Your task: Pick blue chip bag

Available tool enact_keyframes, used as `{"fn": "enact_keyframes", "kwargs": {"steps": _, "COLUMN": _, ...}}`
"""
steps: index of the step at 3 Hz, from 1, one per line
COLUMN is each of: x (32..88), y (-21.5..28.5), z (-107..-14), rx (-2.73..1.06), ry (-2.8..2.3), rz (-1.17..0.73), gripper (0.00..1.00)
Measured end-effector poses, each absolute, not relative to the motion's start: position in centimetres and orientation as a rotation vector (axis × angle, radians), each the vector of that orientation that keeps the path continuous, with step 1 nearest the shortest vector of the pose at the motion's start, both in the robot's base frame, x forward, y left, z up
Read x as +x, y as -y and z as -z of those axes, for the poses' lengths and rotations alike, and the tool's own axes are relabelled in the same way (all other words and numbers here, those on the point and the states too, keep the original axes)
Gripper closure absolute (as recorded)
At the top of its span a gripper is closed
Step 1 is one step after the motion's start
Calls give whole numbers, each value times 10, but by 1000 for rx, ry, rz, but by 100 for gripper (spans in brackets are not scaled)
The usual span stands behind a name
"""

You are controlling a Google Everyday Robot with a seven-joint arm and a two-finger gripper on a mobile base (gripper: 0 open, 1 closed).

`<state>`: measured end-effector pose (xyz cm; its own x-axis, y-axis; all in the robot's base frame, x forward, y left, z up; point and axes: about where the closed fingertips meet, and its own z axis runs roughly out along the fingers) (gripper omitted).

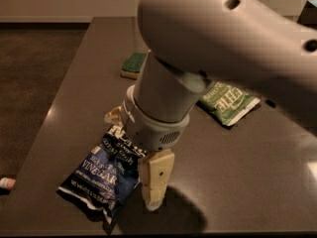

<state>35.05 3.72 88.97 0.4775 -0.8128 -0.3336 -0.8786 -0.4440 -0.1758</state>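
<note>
One crinkly navy-blue chip bag [106, 175] lies flat on the dark desk [247, 172], the claw [132, 160] spread wide over its right edge (one finger mostly hidden), so lower squarely before pinching the foil.

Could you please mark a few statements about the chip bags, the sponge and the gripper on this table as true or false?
1. The blue chip bag lies on the table near its front left corner. True.
2. The gripper hangs over the green chip bag. False: it is low beside the blue chip bag's right edge.
3. A green sponge sits farther back on the table. True.
4. The two chip bags overlap. False: they lie apart, with the arm between them.
</note>
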Motion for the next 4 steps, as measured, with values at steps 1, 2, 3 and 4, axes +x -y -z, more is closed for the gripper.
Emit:
{"fn": "enact_keyframes", "kwargs": {"steps": 1, "x": 351, "y": -65, "z": -875, "rx": -2479, "ry": -1362, "rz": -279, "gripper": 0}}
{"fn": "enact_keyframes", "kwargs": {"steps": 2, "x": 354, "y": -76, "z": -856, "rx": -2554, "ry": -1344, "rz": -279, "gripper": 0}}
{"fn": "enact_keyframes", "kwargs": {"steps": 3, "x": 357, "y": -83, "z": -842, "rx": -2617, "ry": -1349, "rz": -297, "gripper": 16}}
{"fn": "enact_keyframes", "kwargs": {"steps": 4, "x": 363, "y": -84, "z": -843, "rx": -2632, "ry": -1385, "rz": -332, "gripper": 40}}
